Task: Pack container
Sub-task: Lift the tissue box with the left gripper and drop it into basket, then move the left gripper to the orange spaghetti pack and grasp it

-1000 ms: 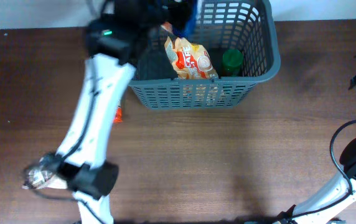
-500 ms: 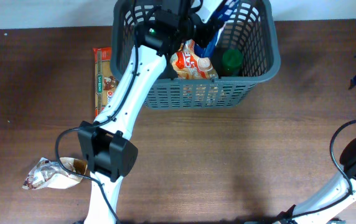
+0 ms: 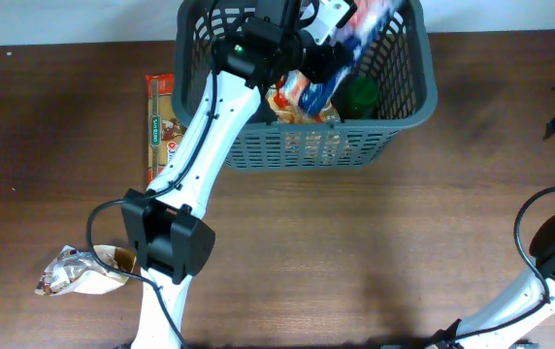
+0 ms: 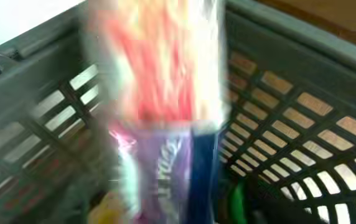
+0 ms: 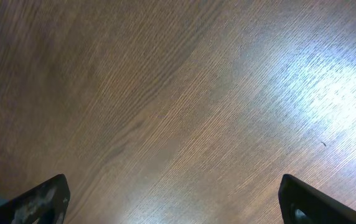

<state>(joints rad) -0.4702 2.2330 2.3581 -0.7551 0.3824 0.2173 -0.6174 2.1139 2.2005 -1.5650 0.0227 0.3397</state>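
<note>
Left claw (image 3: 318, 41) is over the open top of the basket (image 3: 307, 145), near its far rim, with the arm reaching in from the near left. A packet (image 3: 347, 47) in red, white and blue, heavily blurred, sits right at the claw and tilts from upper right to lower left across the basket's middle. I can't tell how wide the jaws stand, or whether they grip the packet or only touch it. Overhead, the claw body covers the fingers, and the left wrist view shows no fingers at all. That wrist view does give me what overhead doesn't: the packet (image 4: 165, 124) fills centre frame, red-orange above and purple and blue below, with slotted grey basket walls either side and a bit of green at bottom right. Overhead resolves the green as a green-capped bottle (image 3: 362, 94) inside the basket by the right wall, next to an orange snack bag (image 3: 285, 100) mostly under the arm. The basket sits at the far edge of the table (image 3: 375, 252), about centre. Outside it are a flat box (image 3: 158, 124) just left of the basket and a crumpled wrapper (image 3: 72, 273) near the left arm's base. Right claw (image 5: 178, 202) is released, with its fingers wide apart at the bottom corners of its own view, holding nothing over wood grain. Overhead shows the right arm (image 3: 549, 271) at lower right and part of the claw at the right edge.
</note>
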